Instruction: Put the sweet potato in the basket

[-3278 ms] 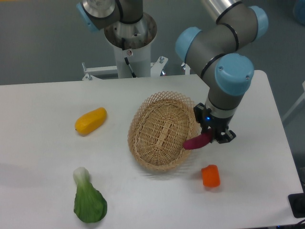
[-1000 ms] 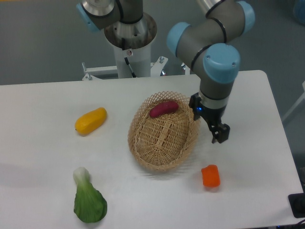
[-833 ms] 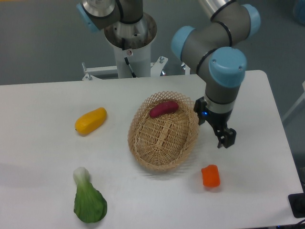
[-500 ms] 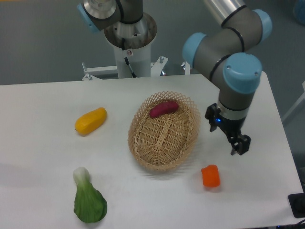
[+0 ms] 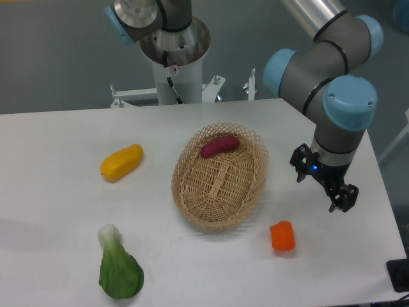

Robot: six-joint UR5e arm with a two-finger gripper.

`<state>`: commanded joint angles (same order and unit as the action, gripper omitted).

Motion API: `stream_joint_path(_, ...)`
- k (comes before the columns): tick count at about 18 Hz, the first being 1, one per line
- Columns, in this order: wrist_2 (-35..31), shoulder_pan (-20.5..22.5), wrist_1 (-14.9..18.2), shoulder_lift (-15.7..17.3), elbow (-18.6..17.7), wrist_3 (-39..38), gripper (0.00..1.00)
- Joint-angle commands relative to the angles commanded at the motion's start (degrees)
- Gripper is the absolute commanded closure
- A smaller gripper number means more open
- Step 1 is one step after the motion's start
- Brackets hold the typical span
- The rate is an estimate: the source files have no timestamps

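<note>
The magenta sweet potato [image 5: 219, 145] lies inside the wicker basket [image 5: 220, 175], near its far rim. My gripper [image 5: 340, 198] hangs over the table to the right of the basket, well apart from it, above and right of an orange-red chunk. Nothing shows between its dark fingers, which stand wide open.
A yellow-orange oblong vegetable [image 5: 122, 162] lies left of the basket. A green leafy vegetable [image 5: 119, 267] sits at the front left. An orange-red chunk [image 5: 282, 236] rests front right of the basket. The arm's base column [image 5: 174, 61] stands behind the table.
The sweet potato went from the gripper at the basket's right rim to lying in the basket. Since then the arm has moved steadily right and forward, away from the basket.
</note>
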<state>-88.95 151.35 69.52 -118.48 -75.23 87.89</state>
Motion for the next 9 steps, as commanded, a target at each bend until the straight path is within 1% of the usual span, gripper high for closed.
stream_joint_path(2, 0.18, 0.0, 0.62, 0.0, 0.17, 0.0, 0.0)
stream_joint_path(9, 0.18, 0.0, 0.62, 0.0, -0.09, -0.88, 0.0)
